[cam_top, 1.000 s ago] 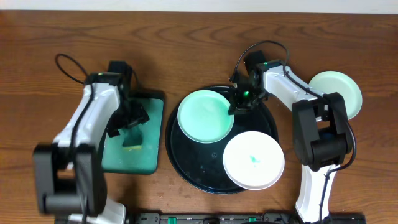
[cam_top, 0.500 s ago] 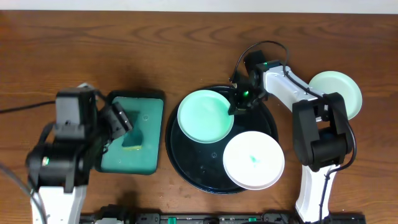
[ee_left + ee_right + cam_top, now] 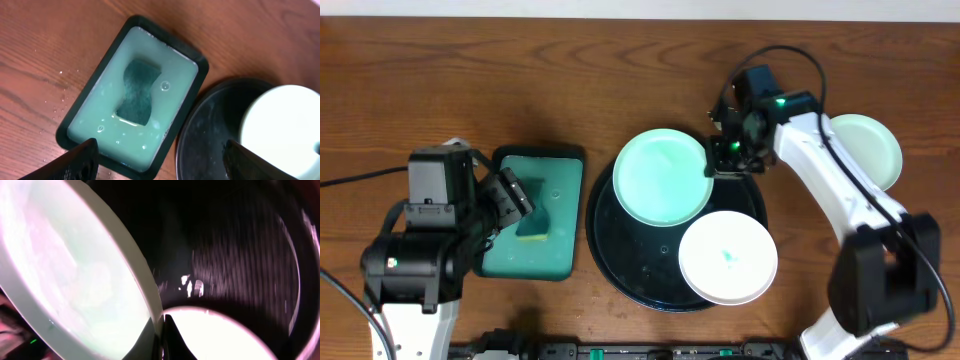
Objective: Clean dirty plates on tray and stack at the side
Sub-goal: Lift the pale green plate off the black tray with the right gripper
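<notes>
My right gripper (image 3: 724, 163) is shut on the right rim of a pale mint green plate (image 3: 663, 178) and holds it raised over the far left part of the black tray (image 3: 625, 262). In the right wrist view my fingertips (image 3: 162, 336) pinch that plate's rim (image 3: 65, 280). A white plate (image 3: 728, 257) with a small teal smear lies on the tray's near right; it also shows in the right wrist view (image 3: 225, 336). A second mint plate (image 3: 866, 150) lies on the table at far right. My left gripper (image 3: 162, 167) is open and empty above the sponge tray.
The teal sponge tray (image 3: 560, 190) with wet liquid holds a sponge (image 3: 138, 92) left of the black tray (image 3: 210, 135). My left arm's body (image 3: 420, 255) stands at the near left. Bare wood lies along the far side.
My right gripper has lifted the mint plate and shifted it slightly right and away. My left arm rose higher above the sponge tray, then stayed still.
</notes>
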Available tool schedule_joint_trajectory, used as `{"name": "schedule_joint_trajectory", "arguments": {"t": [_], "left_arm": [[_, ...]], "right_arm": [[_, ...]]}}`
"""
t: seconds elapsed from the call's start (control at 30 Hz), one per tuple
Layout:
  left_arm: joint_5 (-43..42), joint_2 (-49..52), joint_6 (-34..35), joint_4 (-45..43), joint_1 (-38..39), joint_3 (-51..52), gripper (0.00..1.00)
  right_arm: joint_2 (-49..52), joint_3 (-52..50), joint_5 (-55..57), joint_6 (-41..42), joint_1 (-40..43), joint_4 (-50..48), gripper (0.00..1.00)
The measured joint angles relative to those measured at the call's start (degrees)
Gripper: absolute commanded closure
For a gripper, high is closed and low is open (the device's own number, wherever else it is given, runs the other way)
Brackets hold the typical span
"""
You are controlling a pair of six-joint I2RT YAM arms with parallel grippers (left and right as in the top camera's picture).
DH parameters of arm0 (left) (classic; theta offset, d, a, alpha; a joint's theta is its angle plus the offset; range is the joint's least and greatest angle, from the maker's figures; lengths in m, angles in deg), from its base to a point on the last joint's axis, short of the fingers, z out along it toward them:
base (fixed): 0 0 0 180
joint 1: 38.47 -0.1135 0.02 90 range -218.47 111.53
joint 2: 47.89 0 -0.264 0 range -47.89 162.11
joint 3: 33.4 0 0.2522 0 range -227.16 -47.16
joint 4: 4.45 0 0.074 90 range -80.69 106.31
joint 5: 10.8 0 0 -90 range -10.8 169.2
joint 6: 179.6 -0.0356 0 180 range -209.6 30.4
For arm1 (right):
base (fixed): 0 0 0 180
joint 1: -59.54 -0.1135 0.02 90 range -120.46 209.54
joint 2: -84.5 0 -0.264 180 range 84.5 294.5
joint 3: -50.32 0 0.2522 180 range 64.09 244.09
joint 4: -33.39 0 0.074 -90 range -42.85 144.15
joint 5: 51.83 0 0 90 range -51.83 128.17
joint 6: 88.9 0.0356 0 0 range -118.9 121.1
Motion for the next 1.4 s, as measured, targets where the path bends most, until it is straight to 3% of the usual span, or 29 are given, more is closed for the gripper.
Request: {"name": "schedule_joint_trajectory", "arguments": {"t": [0.17,0.37,0.47,0.6,0.77,0.87,1.2,1.4], "left_arm": [[0.0,1.0,0.0,0.7,0.0,0.0,0.20],[0.0,1.0,0.0,1.1,0.0,0.0,0.20],[0.0,1.0,0.0,1.1,0.0,0.0,0.20],[0.0,1.0,0.0,1.2,0.0,0.0,0.20],[0.0,1.0,0.0,1.3,0.0,0.0,0.20],[0.0,1.0,0.0,1.3,0.0,0.0,0.20],[0.0,1.0,0.0,1.3,0.0,0.0,0.20],[0.0,1.0,0.0,1.3,0.0,0.0,0.20]], "right_arm": [[-3.3,0.0,-6.3,1.7,2.6,12.8,0.99],[-3.2,-0.1,-20.0,-7.0,4.8,24.9,0.98],[-3.2,-0.1,-26.5,-11.9,4.7,23.0,0.98],[-3.2,-0.1,-29.2,-14.5,4.7,10.4,0.98],[-3.2,-0.1,-16.1,-11.7,3.3,-6.8,0.98],[-3.2,-0.1,-7.5,-10.9,0.9,-10.1,0.98],[-3.7,-0.1,21.3,-10.0,-11.3,-7.6,0.99],[-9.5,-0.1,39.0,-10.0,-18.1,-7.0,0.99]]}}
